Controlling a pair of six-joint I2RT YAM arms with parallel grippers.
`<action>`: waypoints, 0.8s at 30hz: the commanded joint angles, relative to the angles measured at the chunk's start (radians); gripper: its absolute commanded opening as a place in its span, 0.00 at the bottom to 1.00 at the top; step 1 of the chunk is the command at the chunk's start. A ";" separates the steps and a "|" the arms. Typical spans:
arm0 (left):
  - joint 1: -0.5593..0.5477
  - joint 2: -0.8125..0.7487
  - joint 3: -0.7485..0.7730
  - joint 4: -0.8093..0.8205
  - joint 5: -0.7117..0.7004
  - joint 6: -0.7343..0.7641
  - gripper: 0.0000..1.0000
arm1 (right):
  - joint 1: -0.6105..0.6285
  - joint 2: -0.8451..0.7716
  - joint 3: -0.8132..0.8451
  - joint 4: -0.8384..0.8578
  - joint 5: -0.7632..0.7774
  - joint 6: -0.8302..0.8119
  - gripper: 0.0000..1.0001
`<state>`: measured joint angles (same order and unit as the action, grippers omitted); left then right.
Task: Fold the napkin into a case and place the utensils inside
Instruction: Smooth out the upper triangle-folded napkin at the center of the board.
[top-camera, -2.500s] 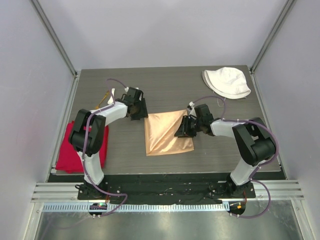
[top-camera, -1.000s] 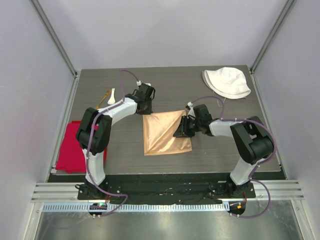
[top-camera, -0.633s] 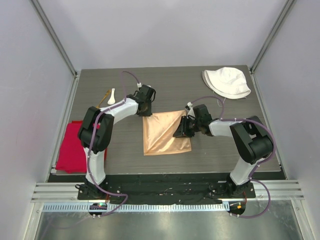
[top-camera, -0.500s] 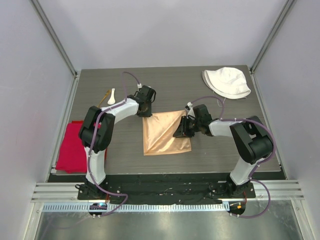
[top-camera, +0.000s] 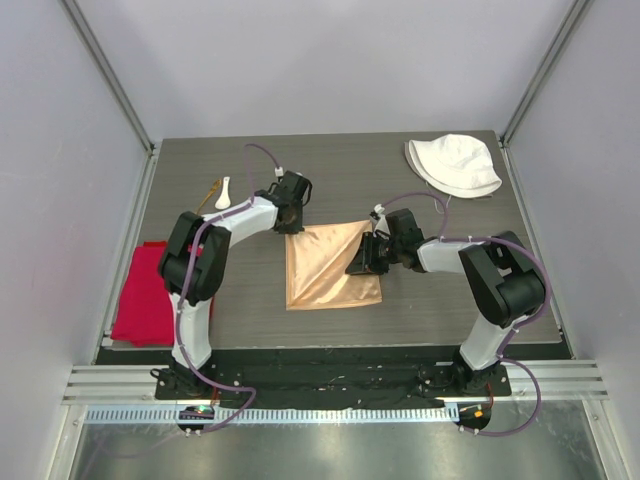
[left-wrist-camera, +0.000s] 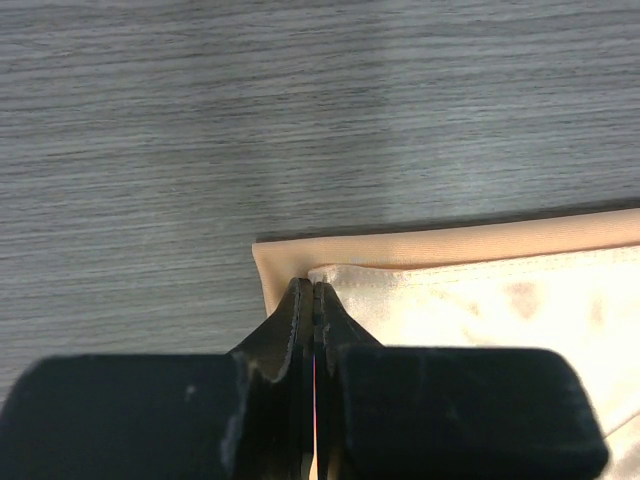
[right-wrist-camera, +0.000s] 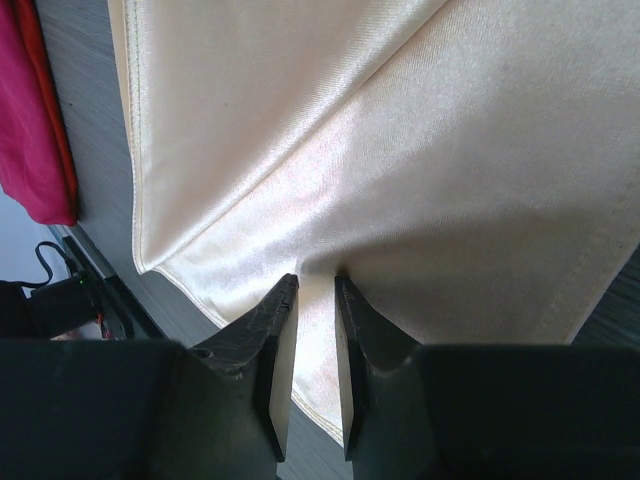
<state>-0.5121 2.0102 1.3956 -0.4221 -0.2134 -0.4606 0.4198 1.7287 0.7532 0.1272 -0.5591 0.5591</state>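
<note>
Napkin (top-camera: 330, 270) corner pinched by left gripper (left-wrist-camera: 314, 292); right gripper (right-wrist-camera: 316, 292) parted atop it.

Found soft white fabric bucket hat (top-camera: 453, 166) lying flat at far right corner of dark grey wood-grain counter (top-camera: 340, 175). Found bright red cloth (top-camera: 138, 295) lying folded along near left edge. Recorded as well apart, at opposite corners.

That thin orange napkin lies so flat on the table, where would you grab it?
By a corner, coming in low from beyond its edge. At the far-left corner of the napkin the layers' edges are stepped, leaving a thin lip to pinch; the left pincer is closed right on it.
</note>
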 joint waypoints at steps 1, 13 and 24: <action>0.000 -0.080 0.010 0.005 -0.037 0.011 0.00 | 0.010 0.017 -0.003 0.014 0.011 -0.007 0.27; 0.006 -0.084 -0.012 -0.018 -0.081 0.016 0.00 | 0.010 0.029 0.024 -0.021 0.018 -0.031 0.27; 0.027 -0.045 -0.021 -0.007 -0.095 0.013 0.00 | 0.007 0.065 0.086 -0.104 0.102 -0.110 0.27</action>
<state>-0.4934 1.9541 1.3819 -0.4389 -0.2752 -0.4591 0.4236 1.7573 0.7986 0.0898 -0.5560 0.5236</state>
